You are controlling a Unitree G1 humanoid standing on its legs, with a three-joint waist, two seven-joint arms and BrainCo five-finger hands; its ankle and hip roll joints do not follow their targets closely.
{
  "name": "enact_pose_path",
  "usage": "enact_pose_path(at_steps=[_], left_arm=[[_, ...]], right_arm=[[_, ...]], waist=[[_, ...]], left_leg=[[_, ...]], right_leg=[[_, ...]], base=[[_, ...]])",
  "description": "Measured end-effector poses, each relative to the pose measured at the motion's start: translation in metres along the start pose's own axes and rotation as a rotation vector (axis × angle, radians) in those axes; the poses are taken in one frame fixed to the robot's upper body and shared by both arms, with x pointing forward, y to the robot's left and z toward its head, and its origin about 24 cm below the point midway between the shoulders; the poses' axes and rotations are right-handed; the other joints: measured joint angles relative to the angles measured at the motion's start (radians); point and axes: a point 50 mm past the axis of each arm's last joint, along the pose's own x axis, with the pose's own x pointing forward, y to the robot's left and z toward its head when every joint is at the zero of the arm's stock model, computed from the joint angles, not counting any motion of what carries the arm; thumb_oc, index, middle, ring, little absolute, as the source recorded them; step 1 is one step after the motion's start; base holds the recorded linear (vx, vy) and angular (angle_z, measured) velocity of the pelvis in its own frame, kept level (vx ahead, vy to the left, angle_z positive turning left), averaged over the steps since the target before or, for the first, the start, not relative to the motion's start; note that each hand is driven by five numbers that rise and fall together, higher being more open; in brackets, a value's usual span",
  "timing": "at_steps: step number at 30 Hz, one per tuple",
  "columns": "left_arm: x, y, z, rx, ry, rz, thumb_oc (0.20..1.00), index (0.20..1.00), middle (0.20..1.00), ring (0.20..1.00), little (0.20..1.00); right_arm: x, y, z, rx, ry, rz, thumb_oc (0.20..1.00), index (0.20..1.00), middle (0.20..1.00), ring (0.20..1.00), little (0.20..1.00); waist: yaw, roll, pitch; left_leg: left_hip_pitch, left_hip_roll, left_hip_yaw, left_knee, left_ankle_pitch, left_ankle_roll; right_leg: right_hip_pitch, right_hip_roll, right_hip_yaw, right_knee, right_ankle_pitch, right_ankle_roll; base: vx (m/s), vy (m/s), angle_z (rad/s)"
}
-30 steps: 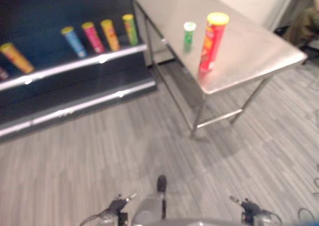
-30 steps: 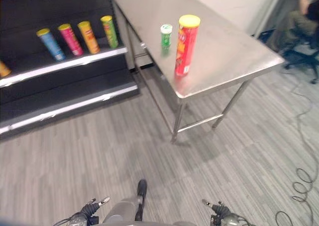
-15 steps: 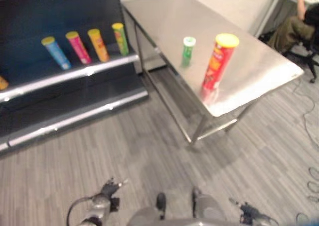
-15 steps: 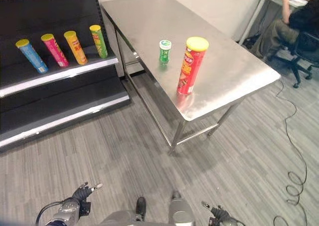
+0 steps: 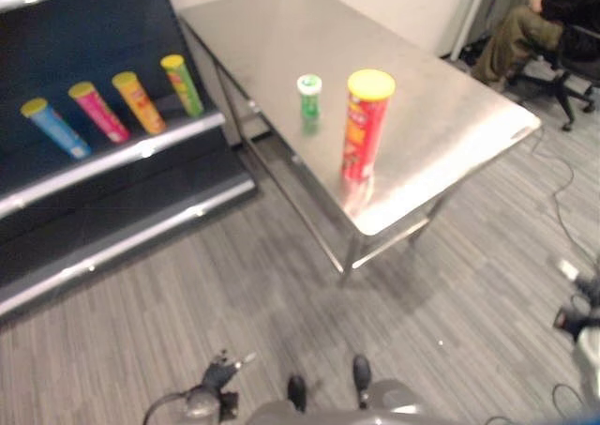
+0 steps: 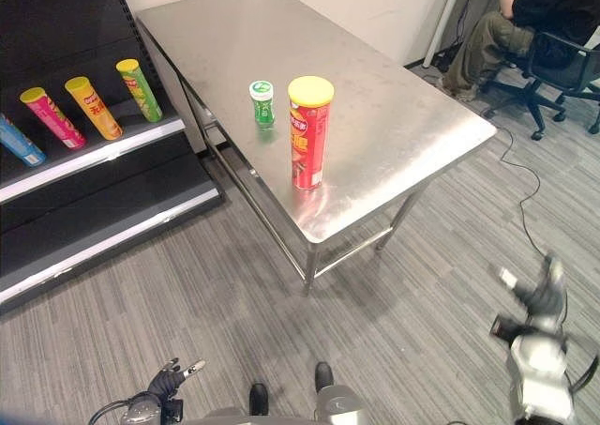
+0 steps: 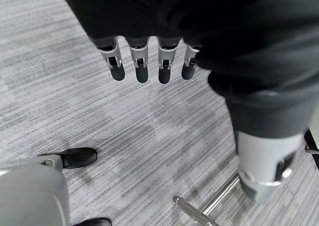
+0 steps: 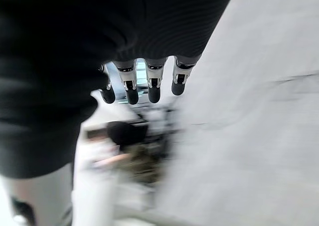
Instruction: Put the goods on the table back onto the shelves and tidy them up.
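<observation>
A tall red can with a yellow lid stands upright near the front edge of the steel table. Just behind it stands a small green bottle with a white cap. On the dark shelf at the left lean blue, pink, orange and green cans. My left hand hangs low over the floor, open and holding nothing, fingers straight. My right hand is raised at the right, well short of the table, fingers straight, holding nothing.
Grey striped carpet lies between me and the table. The table's thin legs and a low crossbar face me. A lower shelf board holds nothing. A person sits on an office chair beyond the table's far right corner.
The camera has shifted, so the table and shelf sit further left in view. My right hand has risen from the bottom edge to the right side. The cans have not moved.
</observation>
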Motion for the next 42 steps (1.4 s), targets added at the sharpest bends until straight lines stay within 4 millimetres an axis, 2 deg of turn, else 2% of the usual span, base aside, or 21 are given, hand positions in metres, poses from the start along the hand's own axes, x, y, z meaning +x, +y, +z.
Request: enact_pose_path(at_steps=[1,2,5,8,12,13,15,17,19,23,26,28,31,33,36,39,42], left_arm=[[0.000,0.000,0.000,0.000,0.000,0.000,1.000,1.000,1.000,1.000,1.000],[0.000,0.001,0.000,0.020,-0.004,-0.003,1.000,1.000,1.000,1.000,1.000],[0.000,0.005,0.002,0.039,-0.009,-0.007,1.000,1.000,1.000,1.000,1.000],[0.000,0.009,0.002,0.069,-0.007,-0.009,1.000,1.000,1.000,1.000,1.000],[-0.002,0.011,-0.013,0.068,0.053,0.003,1.000,1.000,1.000,1.000,1.000],[-0.004,0.013,-0.021,0.055,0.090,0.014,1.000,1.000,1.000,1.000,1.000],[-0.005,0.015,-0.028,0.065,0.124,0.020,1.000,1.000,1.000,1.000,1.000],[-0.005,0.016,-0.029,0.079,0.131,0.017,1.000,1.000,1.000,1.000,1.000],[-0.005,0.013,-0.027,0.101,0.120,0.000,1.000,1.000,1.000,1.000,1.000],[0.000,0.003,-0.006,0.108,0.036,-0.032,1.000,1.000,1.000,1.000,1.000],[0.004,-0.011,0.019,0.103,-0.062,-0.066,1.000,1.000,1.000,1.000,1.000],[0.006,-0.015,0.027,0.098,-0.086,-0.071,1.000,1.000,1.000,1.000,1.000],[0.006,-0.014,0.029,0.096,-0.090,-0.064,1.000,1.000,1.000,1.000,1.000],[0.005,-0.013,0.024,0.095,-0.075,-0.061,1.000,1.000,1.000,1.000,1.000],[0.000,-0.008,-0.001,0.089,-0.002,-0.045,1.000,1.000,1.000,1.000,1.000],[-0.006,-0.001,-0.024,0.065,0.072,-0.019,1.000,1.000,1.000,1.000,1.000],[-0.008,0.001,-0.030,0.066,0.088,-0.017,1.000,1.000,1.000,1.000,1.000]], right_arm=[[0.000,0.000,0.000,0.000,0.000,0.000,1.000,1.000,1.000,1.000,1.000],[0.023,0.002,0.040,-0.033,-0.151,0.032,1.000,1.000,1.000,1.000,1.000],[0.047,0.011,0.074,-0.054,-0.244,0.076,1.000,1.000,1.000,1.000,1.000],[0.059,0.029,0.097,-0.100,-0.300,0.162,1.000,1.000,1.000,1.000,1.000],[0.069,0.071,0.139,-0.043,-0.391,0.294,1.000,1.000,1.000,1.000,1.000],[0.075,0.088,0.152,-0.047,-0.397,0.332,1.000,1.000,1.000,1.000,1.000],[0.081,0.102,0.170,-0.063,-0.417,0.365,1.000,1.000,1.000,1.000,1.000],[0.083,0.105,0.175,-0.079,-0.421,0.380,1.000,1.000,1.000,1.000,1.000],[0.085,0.104,0.172,-0.085,-0.403,0.380,1.000,1.000,1.000,1.000,1.000],[0.085,0.102,0.168,-0.106,-0.379,0.391,1.000,1.000,1.000,1.000,1.000],[0.077,0.102,0.177,-0.119,-0.428,0.433,1.000,1.000,1.000,1.000,1.000],[0.077,0.102,0.178,-0.122,-0.433,0.436,1.000,1.000,1.000,1.000,1.000],[0.078,0.099,0.176,-0.149,-0.428,0.437,1.000,1.000,1.000,1.000,1.000],[0.079,0.099,0.174,-0.153,-0.420,0.437,1.000,1.000,1.000,1.000,1.000],[0.077,0.100,0.176,-0.136,-0.423,0.463,1.000,1.000,1.000,1.000,1.000],[0.062,0.104,0.188,-0.056,-0.488,0.583,1.000,1.000,1.000,1.000,1.000],[0.057,0.104,0.196,-0.022,-0.521,0.648,1.000,1.000,1.000,1.000,1.000]], waist=[[0.000,0.000,0.000],[0.012,0.001,-0.004],[0.028,0.003,-0.008],[0.034,0.003,-0.009],[0.026,0.001,-0.010],[0.014,-0.001,-0.010],[0.008,0.000,-0.010],[0.005,0.000,-0.010],[0.004,0.003,-0.010],[0.002,0.011,-0.010],[0.012,0.020,-0.009],[0.021,0.021,-0.009],[0.038,0.025,-0.009],[0.053,0.026,-0.008],[0.067,0.029,-0.006],[0.070,0.029,-0.005],[0.084,0.029,-0.005]], left_leg=[[0.000,0.000,0.000,0.000,0.000,0.000],[0.002,0.002,-0.003,-0.001,0.000,-0.006],[0.000,0.004,-0.008,0.000,0.004,-0.011],[-0.001,0.007,-0.008,-0.001,0.006,-0.015],[0.003,0.016,0.020,-0.007,0.007,-0.016],[0.006,0.017,0.035,-0.010,0.007,-0.016],[0.005,0.021,0.052,-0.014,0.007,-0.017],[0.009,0.022,0.057,-0.017,0.007,-0.017],[0.019,0.023,0.064,-0.025,0.007,-0.017],[0.019,0.023,0.048,-0.031,0.010,-0.019],[0.014,0.024,0.022,-0.036,0.019,-0.029],[0.015,0.025,0.012,-0.036,0.022,-0.034],[0.000,0.026,-0.011,-0.037,0.022,-0.044],[-0.002,0.026,-0.011,-0.037,0.022,-0.045],[-0.003,0.026,-0.015,-0.039,0.022,-0.046],[-0.002,0.026,-0.033,-0.047,0.031,-0.047],[0.000,0.027,-0.036,-0.048,0.034,-0.047]], right_leg=[[0.000,0.000,0.000,0.000,0.000,0.000],[0.011,0.002,-0.003,-0.007,0.001,0.000],[0.012,0.003,-0.015,-0.008,0.002,0.000],[0.014,0.005,-0.017,-0.018,0.005,-0.003],[0.002,0.013,0.008,-0.018,0.012,-0.004],[-0.004,0.015,0.026,-0.017,0.017,-0.005],[-0.013,0.020,0.040,-0.018,0.022,-0.007],[-0.013,0.021,0.047,-0.018,0.022,-0.007],[-0.009,0.023,0.053,-0.018,0.022,-0.007],[-0.006,0.022,0.040,-0.018,0.022,-0.007],[-0.002,0.022,0.012,-0.019,0.021,-0.008],[0.005,0.022,-0.005,-0.019,0.020,-0.011],[0.006,0.022,-0.027,-0.019,0.016,-0.014],[0.004,0.022,-0.029,-0.019,0.016,-0.015],[0.006,0.022,-0.034,-0.019,0.016,-0.015],[0.011,0.020,-0.055,-0.019,0.011,-0.017],[0.010,0.020,-0.058,-0.019,0.010,-0.018]], base=[[0.03,-0.049,0.04],[0.01,-0.029,0.04],[-0.01,-0.076,0.10],[-0.01,-0.067,0.02],[-0.02,-0.013,-0.23],[0.00,0.045,-0.27],[0.02,0.048,-0.28],[0.03,0.049,-0.11],[0.02,0.014,-0.09],[0.00,-0.028,0.06],[-0.01,-0.061,0.24],[0.00,-0.045,0.25],[0.01,-0.035,0.25],[0.02,-0.019,0.08],[0.03,-0.026,0.05],[0.00,-0.026,0.16],[0.00,-0.010,0.08]])
